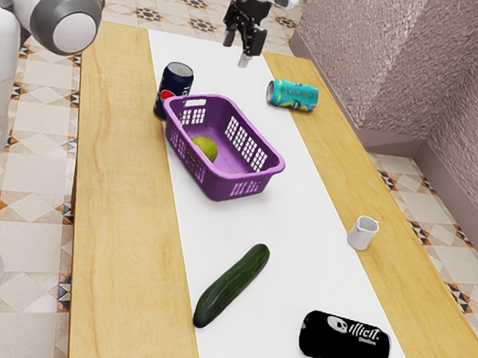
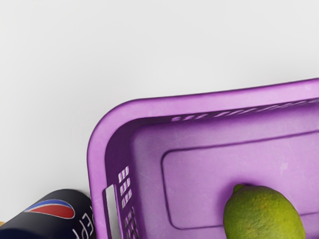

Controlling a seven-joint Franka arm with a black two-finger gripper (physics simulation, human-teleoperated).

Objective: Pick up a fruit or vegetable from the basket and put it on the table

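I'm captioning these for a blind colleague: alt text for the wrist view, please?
A green lime sits inside a purple basket, seen from above. Just outside the basket's slotted handle end stands a dark blue Pepsi can; beyond is a white surface.

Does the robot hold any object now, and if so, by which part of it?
Nothing is held. In the exterior view, the jaws stand apart with nothing between them; the lime lies in the purple basket.
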